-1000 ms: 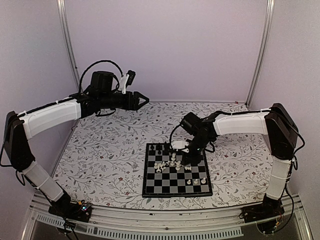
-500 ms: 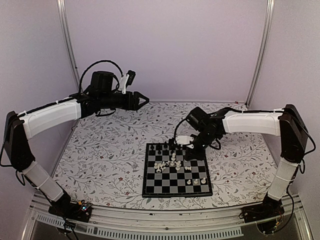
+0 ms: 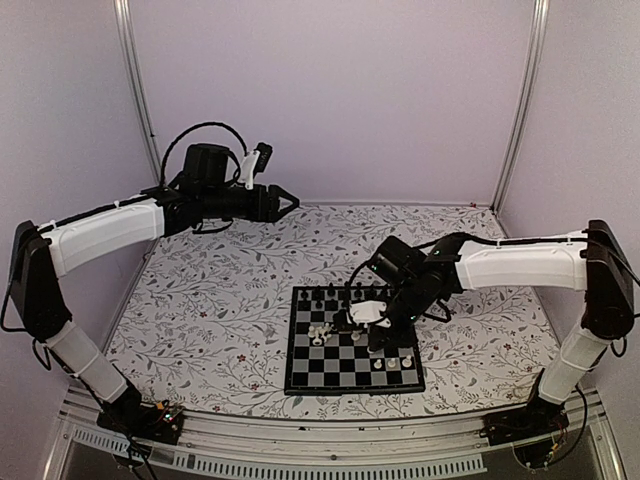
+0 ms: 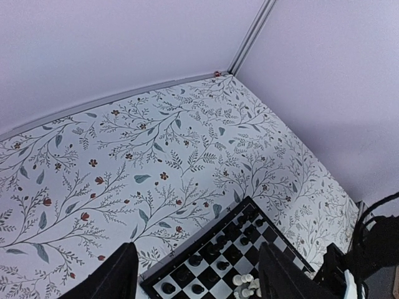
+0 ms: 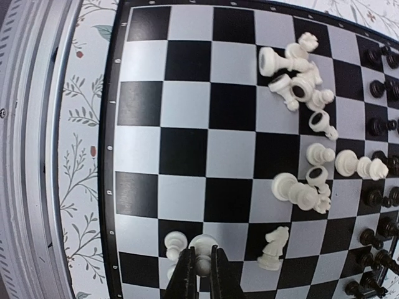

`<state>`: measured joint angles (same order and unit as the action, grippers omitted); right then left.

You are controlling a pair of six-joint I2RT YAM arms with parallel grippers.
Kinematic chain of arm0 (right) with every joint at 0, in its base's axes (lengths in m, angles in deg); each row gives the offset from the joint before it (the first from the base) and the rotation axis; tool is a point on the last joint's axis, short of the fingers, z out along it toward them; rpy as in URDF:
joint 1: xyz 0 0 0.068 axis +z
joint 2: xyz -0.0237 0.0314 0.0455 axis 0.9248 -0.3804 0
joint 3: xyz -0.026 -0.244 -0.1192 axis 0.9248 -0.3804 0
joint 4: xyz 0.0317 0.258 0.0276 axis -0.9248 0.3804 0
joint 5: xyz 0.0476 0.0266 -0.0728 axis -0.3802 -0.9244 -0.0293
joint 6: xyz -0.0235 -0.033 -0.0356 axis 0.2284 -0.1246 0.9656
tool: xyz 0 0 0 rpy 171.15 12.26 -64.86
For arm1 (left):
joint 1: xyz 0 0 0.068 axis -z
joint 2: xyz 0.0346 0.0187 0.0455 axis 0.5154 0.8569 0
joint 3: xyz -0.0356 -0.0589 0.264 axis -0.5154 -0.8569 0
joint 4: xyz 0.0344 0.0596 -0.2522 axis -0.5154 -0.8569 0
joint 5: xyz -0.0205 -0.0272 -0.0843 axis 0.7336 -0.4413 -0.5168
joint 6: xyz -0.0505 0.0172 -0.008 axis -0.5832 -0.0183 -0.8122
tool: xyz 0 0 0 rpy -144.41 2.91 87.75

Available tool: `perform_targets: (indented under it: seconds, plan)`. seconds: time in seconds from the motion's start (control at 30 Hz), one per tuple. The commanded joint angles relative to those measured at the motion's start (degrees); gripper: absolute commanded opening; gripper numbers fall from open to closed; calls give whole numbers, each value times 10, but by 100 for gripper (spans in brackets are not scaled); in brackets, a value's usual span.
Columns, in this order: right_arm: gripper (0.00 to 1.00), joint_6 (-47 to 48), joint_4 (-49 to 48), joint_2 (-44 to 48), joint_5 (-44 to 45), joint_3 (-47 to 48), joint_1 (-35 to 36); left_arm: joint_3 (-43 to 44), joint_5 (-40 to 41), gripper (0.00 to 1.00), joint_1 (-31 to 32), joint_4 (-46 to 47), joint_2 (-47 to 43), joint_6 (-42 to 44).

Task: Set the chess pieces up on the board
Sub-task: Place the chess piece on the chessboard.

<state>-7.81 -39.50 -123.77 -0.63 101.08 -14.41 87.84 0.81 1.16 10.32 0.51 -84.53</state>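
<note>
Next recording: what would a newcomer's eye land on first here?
A jumble of cream pieces lies toppled in the middle of the board, while black pieces stand in a row along its far edge. The right gripper is shut on one cream piece just right of the board's middle. The left gripper hangs open, high over the table's far left.

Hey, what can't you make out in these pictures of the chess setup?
Top view: the chess pieces are too small to tell their types, and the right gripper covers the squares under it.
Left wrist view: the bottom edge cuts off most of the board.
Right wrist view: the fingers hide part of the top of the white piece in the shut jaws; black pieces run off the right edge.
</note>
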Motion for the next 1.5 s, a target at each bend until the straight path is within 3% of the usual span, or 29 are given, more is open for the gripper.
perform_targets:
  seconds: [0.0, 0.4, 0.87, 1.2, 1.47]
  plan:
    - [5, 13, 6, -9, -7, 2, 18, 14, -7, 68, 3, 0, 6, 4]
    - [5, 5, 17, -83, -1, 43, 42, 15, -4, 68, 3, -3, 2, 6]
    - [9, 4, 24, -102, 3, 53, 50, 15, -4, 69, 3, -4, 0, 8]
    - [26, -1, 28, -73, 11, 70, 45, 16, -5, 69, 3, -4, -1, 8]
    - [28, -9, 30, -56, 7, 114, -10, 17, -6, 69, 3, -4, -2, 7]
